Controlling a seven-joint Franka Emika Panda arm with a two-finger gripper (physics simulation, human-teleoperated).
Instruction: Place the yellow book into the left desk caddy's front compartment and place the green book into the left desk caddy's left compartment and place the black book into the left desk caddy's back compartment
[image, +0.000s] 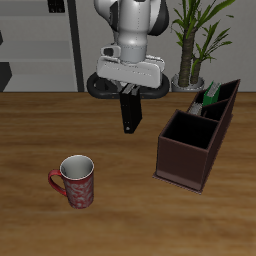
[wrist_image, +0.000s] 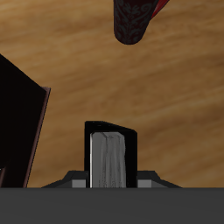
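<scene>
My gripper (image: 130, 97) is shut on the black book (image: 130, 113), which hangs upright above the table's middle, beside the left desk caddy (image: 178, 165) and apart from it. In the wrist view the black book (wrist_image: 111, 157) shows its pale page edge between my fingers (wrist_image: 80, 181), with the caddy's dark wall (wrist_image: 19, 114) to one side. The green book (image: 212, 97) stands in one of the caddy's small sections at its far end. The caddy's large square section looks empty. The yellow book is in the caddy's small middle section.
A red patterned mug (image: 77, 182) stands near the table's front edge, away from the caddy; the wrist view shows that mug (wrist_image: 133, 19) too. A potted plant (image: 195, 40) stands behind the caddy at the table's back.
</scene>
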